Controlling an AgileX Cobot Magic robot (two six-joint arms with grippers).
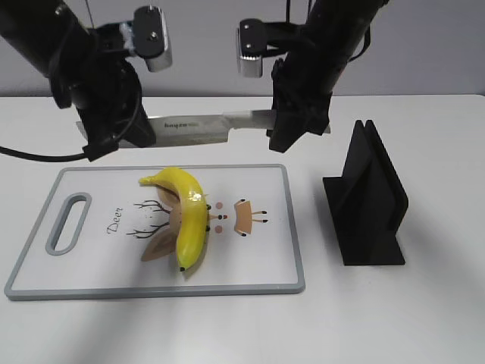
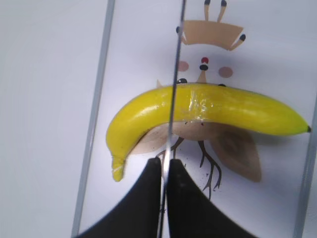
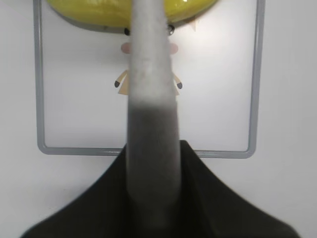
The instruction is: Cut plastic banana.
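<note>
The plastic banana (image 1: 189, 216) is glossy yellow and lies whole on the white cutting board (image 1: 265, 250), over its deer drawing. A steel knife (image 1: 204, 121) hangs level above the board's far edge, held at both ends. My left gripper (image 1: 114, 140) is shut on the blade, which shows edge-on (image 2: 177, 49) crossing over the banana (image 2: 208, 106) in the left wrist view between the jaws (image 2: 163, 166). My right gripper (image 1: 292, 133) is shut on the grey handle (image 3: 148, 64), jaws (image 3: 153, 148) around it. The banana (image 3: 99, 10) peeks in at the top of the right wrist view.
A black knife stand (image 1: 371, 205) stands on the white table right of the board. The board has a grey rim and a handle slot (image 1: 68, 224) at its left end. The board also shows in the wrist views (image 2: 267, 54) (image 3: 218, 99).
</note>
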